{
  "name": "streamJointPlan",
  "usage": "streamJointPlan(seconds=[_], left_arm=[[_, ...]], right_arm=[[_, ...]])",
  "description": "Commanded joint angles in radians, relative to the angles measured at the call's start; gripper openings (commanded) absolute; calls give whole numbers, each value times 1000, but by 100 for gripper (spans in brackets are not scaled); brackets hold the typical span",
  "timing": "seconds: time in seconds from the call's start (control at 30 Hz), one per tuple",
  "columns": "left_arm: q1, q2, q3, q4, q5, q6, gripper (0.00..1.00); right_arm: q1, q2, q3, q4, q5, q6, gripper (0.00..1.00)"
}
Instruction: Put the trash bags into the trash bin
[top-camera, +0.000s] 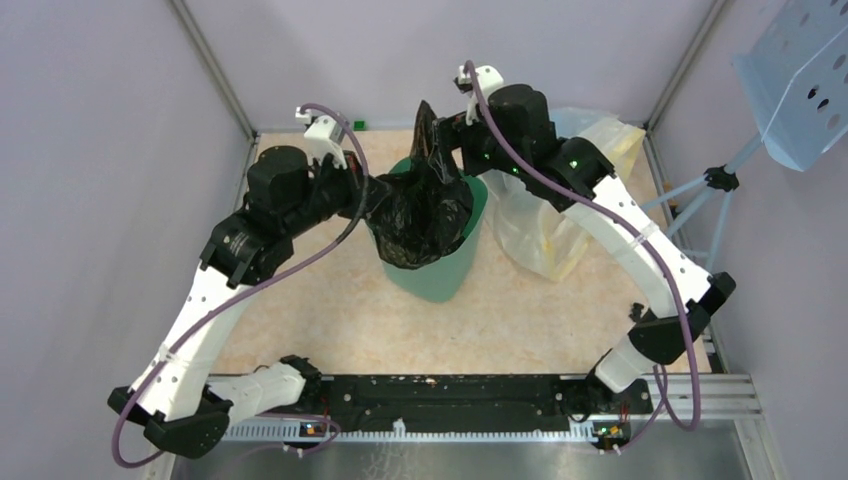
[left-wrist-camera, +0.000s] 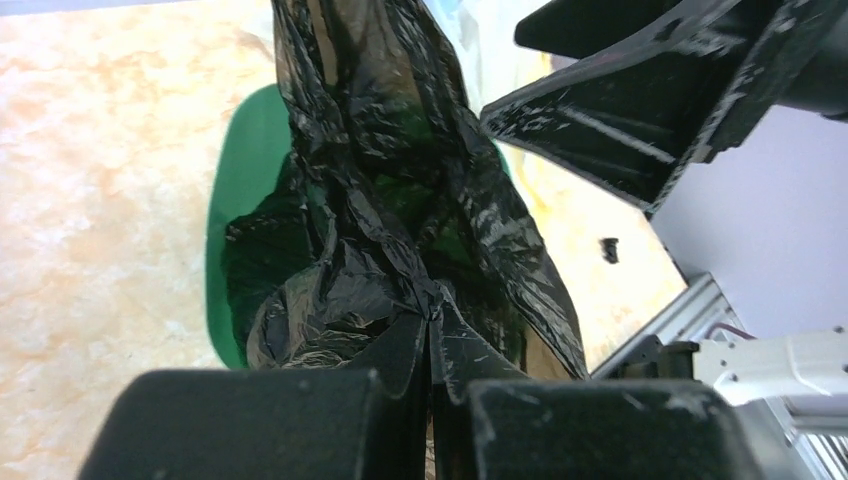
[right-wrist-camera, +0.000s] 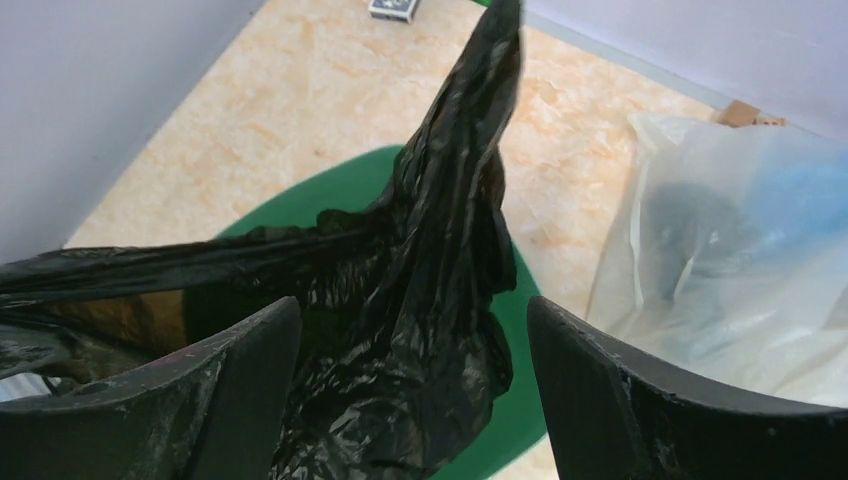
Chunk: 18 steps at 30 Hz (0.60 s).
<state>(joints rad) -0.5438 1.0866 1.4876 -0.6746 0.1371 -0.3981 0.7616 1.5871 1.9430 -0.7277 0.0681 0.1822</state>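
The black trash bag (top-camera: 425, 205) sits crumpled in the mouth of the mint-green trash bin (top-camera: 440, 278), one corner sticking up above the far rim. My left gripper (top-camera: 372, 192) is shut on a fold of the trash bag (left-wrist-camera: 400, 210) at the bin's left rim (left-wrist-camera: 225, 200). My right gripper (top-camera: 452, 130) hangs at the bin's far right with its fingers spread wide. Between those fingers (right-wrist-camera: 245, 355) the trash bag (right-wrist-camera: 420, 300) shows untouched, over the bin (right-wrist-camera: 520, 400).
A translucent clear and yellowish plastic bag (top-camera: 560, 215) lies just right of the bin, under the right arm. A small green object (right-wrist-camera: 392, 8) lies on the table by the back wall. Side walls close in left and right.
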Motion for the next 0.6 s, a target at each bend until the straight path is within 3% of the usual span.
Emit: streamJointPlan(seconds=[0.0, 0.2, 0.57], left_arm=[[3, -81, -41, 89, 104, -45, 0], [3, -124, -83, 106, 150, -83, 0], [2, -124, -117, 137, 182, -102, 0]], right_arm=[[104, -20, 65, -166, 158, -45, 83], [157, 41, 139, -305, 321, 40, 74], [266, 122, 197, -384, 448, 72, 75]])
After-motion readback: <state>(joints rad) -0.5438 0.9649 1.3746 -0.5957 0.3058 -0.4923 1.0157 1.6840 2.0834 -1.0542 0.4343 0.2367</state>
